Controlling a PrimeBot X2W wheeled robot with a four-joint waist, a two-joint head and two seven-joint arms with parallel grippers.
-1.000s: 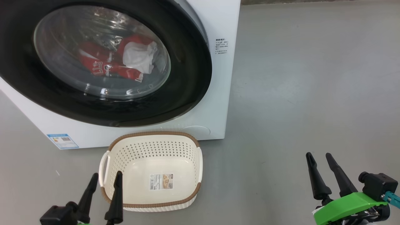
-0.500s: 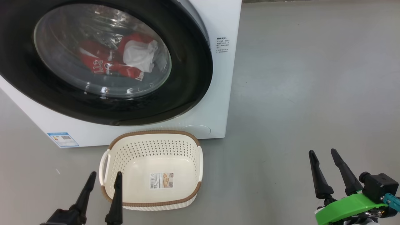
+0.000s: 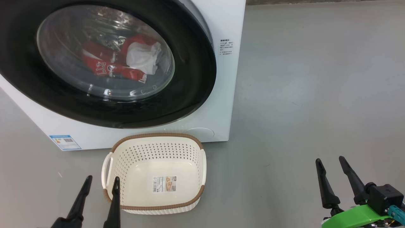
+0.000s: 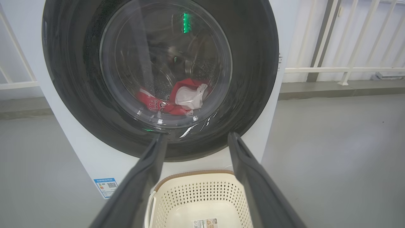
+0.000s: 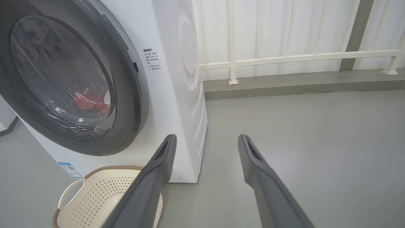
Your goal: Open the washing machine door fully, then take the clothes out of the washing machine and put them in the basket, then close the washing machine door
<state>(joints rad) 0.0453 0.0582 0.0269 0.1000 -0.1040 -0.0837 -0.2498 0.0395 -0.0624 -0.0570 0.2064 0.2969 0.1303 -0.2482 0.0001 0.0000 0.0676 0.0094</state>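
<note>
The white washing machine (image 3: 221, 95) stands at the upper left with its black-rimmed round door (image 3: 193, 79) shut. Through the glass I see the clothes (image 3: 120, 65), red jerseys and a white garment, lying in the drum; they also show in the left wrist view (image 4: 177, 99). The cream basket (image 3: 155, 144) sits empty on the floor right in front of the machine. My left gripper (image 3: 102, 182) is open, low at the basket's near left corner. My right gripper (image 3: 330, 161) is open over bare floor, far right of the basket. In the wrist views the left gripper (image 4: 194, 137) and right gripper (image 5: 207, 139) hold nothing.
Grey floor (image 3: 316, 79) spreads to the right of the machine. A white railing (image 5: 284, 58) and a raised kerb run along the wall behind. A blue label sticker (image 3: 65, 142) marks the machine's lower left front.
Both grippers have stayed at about the same height. The head view itself has shifted a little. The door, clothes and basket have not moved.
</note>
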